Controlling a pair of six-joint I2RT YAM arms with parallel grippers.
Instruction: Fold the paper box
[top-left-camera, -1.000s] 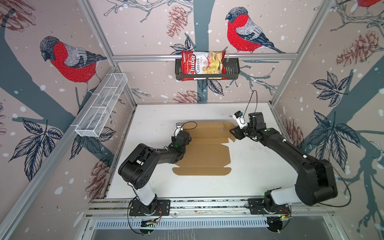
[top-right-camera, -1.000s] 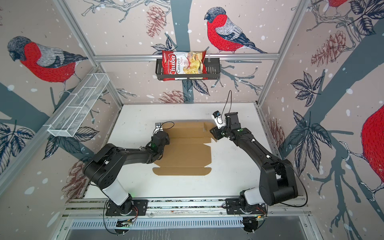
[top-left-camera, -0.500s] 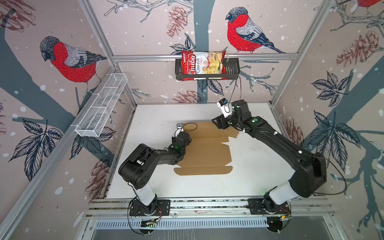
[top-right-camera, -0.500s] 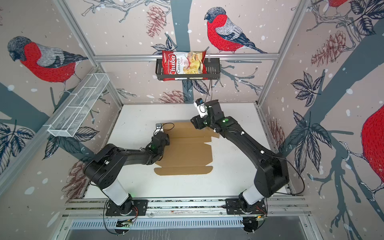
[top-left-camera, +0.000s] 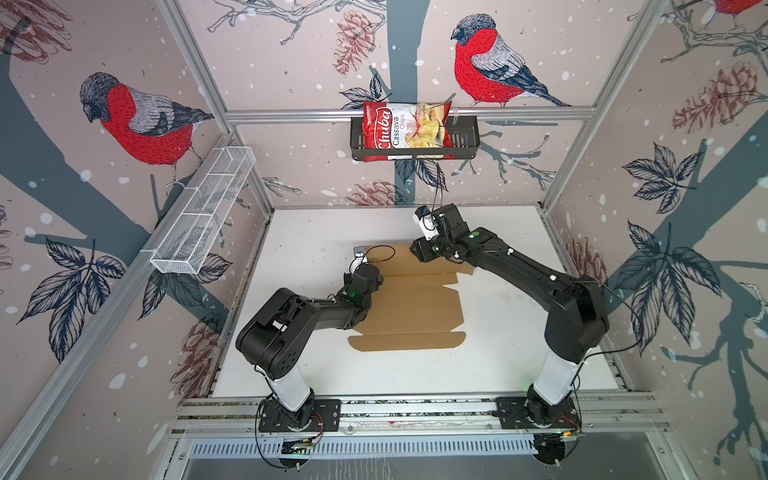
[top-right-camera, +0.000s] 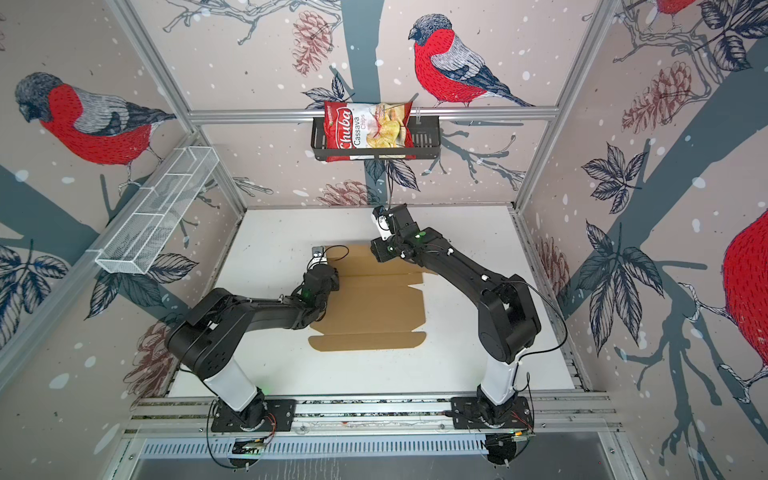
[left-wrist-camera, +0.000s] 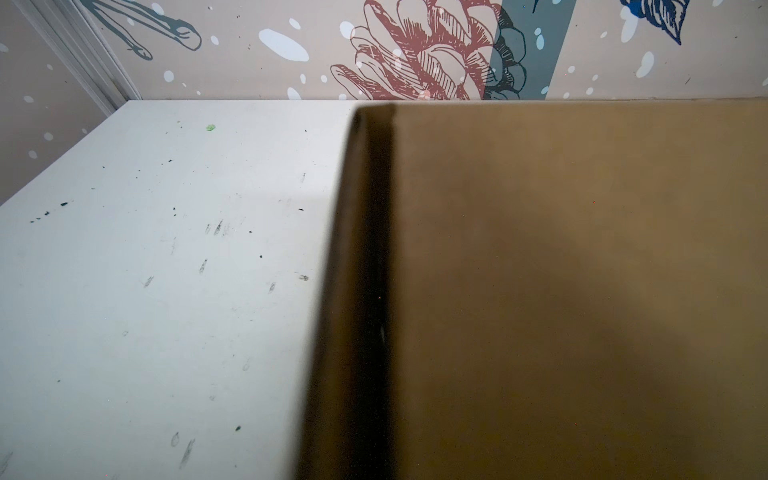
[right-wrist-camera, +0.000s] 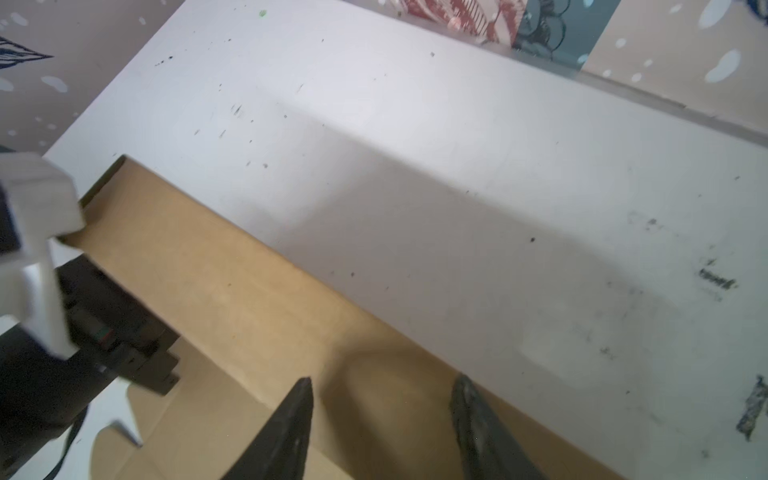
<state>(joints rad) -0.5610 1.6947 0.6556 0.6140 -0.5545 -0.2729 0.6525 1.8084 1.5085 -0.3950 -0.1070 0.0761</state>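
— Well, which containers hold what?

— At twelve o'clock, on the back rail, a black metal basket (top-left-camera: 466, 135) holds a glossy red chips bag (top-left-camera: 399, 131). At ten o'clock, a white wire-mesh basket (top-left-camera: 203, 216) with several compartments hangs on the side wall.

— And the paper box (top-left-camera: 415, 307)?

— It lies in the middle of the scuffed white table (top-left-camera: 498, 353). It is a partly folded, matte brown corrugated sheet with creases across it, a round-cornered flap at six o'clock and notches along its three o'clock edge.

— The grippers?

— The left gripper (top-left-camera: 370, 270) is closed at the sheet's nine o'clock edge. I cannot tell whether it pinches the cardboard, which is only a close brown panel in its wrist view. The right gripper (right-wrist-camera: 382, 419) is over the twelve o'clock strip. Its dark tapered fingers (right-wrist-camera: 291, 428) are parted, with nothing between them.
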